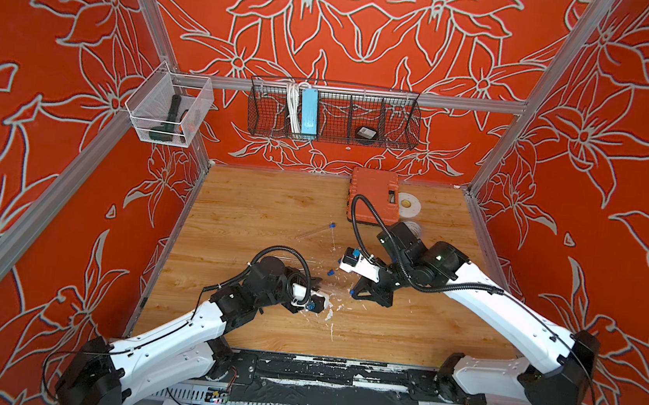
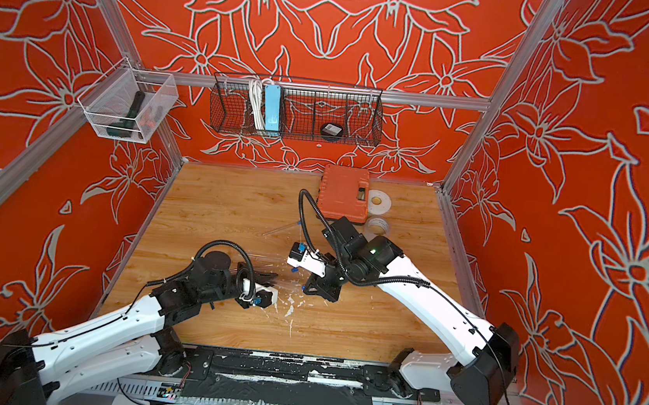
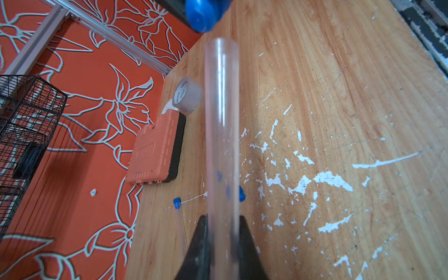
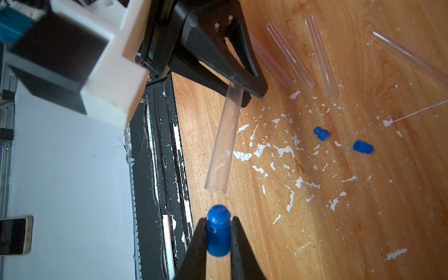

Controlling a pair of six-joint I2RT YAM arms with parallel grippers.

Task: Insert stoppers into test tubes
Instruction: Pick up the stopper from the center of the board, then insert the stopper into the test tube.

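Left gripper (image 3: 221,219): jaws closed on a clear test tube (image 3: 221,121), held above the table (image 1: 253,205), in its front half, about midway between the left and right edges.
Tube mouth: open, pointing to the right gripper; near the stopper but apart from it.
Held stopper (image 4: 218,238): bright blue, with its narrow end toward the mouth; I judge it a little off the tube's axis.
Right gripper (image 4: 218,221): jaws closed on the stopper's wide body.
Step in hand: insertion. Bring both axes into 1 line, then push slowly and straight, because the thin tube may slip in the grip.
Remaining: 2 loose stoppers (image 4: 321,133) and at least 3 loose tubes (image 4: 321,55) lie just behind the grippers. 1 stoppered tube (image 3: 181,225) lies farther back.
Room: the back left corner of the table is bare. The orange tool case (image 1: 374,196) and tape rolls (image 1: 408,205) stand at the back edge, close together.
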